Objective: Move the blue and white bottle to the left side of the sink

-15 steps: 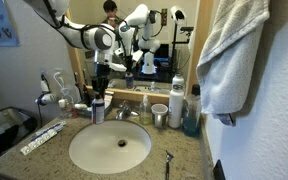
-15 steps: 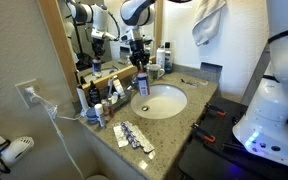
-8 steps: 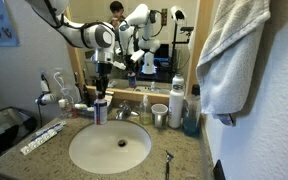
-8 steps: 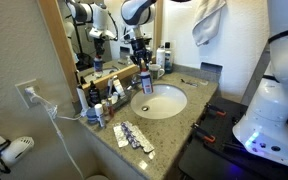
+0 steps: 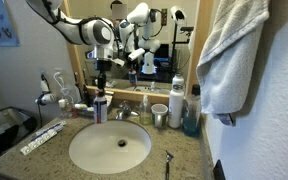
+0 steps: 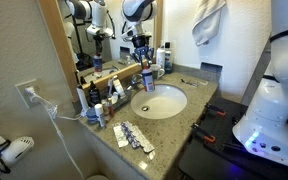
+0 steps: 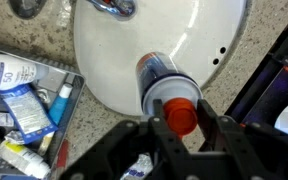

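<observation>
Since the gripper (image 7: 181, 122) was clamped on the blue and white bottle (image 7: 162, 82), fingers on both sides of the reddish-orange top, the bottle sat right at the end effector, not off to any side. Its long axis ran straight away from the wrist camera, in line with the gripper's approach, base pointing down. In both exterior views the bottle (image 5: 99, 110) (image 6: 147, 82) hung upright under the gripper (image 5: 99, 95) (image 6: 145, 68). Only one arm on this rig, so no choice of hand.

In the wrist view the bottle's base showed over the white bowl of the sink (image 7: 199, 35). Whether the base was touching the sink or just clear of it, cannot tell.

What mattered for the next move was probably a sideways carry with the bottle kept vertical. The speckled counter (image 7: 44, 35) lay to the picture's left of the bottle in the wrist view, partly taken up by a tray of tubes (image 7: 24, 100). In an exterior view the counter beside the basin (image 5: 94, 150) held blister packs (image 5: 39, 135), so the bare spot for setting down looked limited.
</observation>
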### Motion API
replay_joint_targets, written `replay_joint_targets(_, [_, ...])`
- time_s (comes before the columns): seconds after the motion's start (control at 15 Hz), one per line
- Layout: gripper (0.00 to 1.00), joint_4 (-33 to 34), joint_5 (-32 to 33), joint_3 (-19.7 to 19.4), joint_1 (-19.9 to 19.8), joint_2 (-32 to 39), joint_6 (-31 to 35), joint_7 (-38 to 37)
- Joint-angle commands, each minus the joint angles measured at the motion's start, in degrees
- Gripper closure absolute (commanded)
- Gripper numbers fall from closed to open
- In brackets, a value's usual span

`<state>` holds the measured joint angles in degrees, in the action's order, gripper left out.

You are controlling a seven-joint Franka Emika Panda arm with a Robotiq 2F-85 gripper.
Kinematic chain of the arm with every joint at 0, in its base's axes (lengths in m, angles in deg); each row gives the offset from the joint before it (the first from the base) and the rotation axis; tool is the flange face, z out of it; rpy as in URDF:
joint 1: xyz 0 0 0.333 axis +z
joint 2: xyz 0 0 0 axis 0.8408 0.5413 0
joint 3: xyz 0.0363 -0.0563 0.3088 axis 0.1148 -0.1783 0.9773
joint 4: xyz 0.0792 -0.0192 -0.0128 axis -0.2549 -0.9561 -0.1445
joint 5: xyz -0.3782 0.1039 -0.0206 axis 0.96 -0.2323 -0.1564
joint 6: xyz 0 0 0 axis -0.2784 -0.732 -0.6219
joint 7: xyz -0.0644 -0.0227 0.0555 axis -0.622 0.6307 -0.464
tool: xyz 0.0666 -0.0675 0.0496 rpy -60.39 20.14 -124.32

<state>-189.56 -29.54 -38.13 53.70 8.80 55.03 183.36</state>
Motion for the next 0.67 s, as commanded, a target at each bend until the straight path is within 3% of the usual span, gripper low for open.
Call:
replay_joint_targets(0.0, [0.88, -1.35, -1.09, 0.45, 0.44, -2.02, -1.03, 1.57])
replay_joint_targets(0.6, [0.88, 0.46, -0.94, 4.04, 5.94, 2.49, -0.20, -0.93])
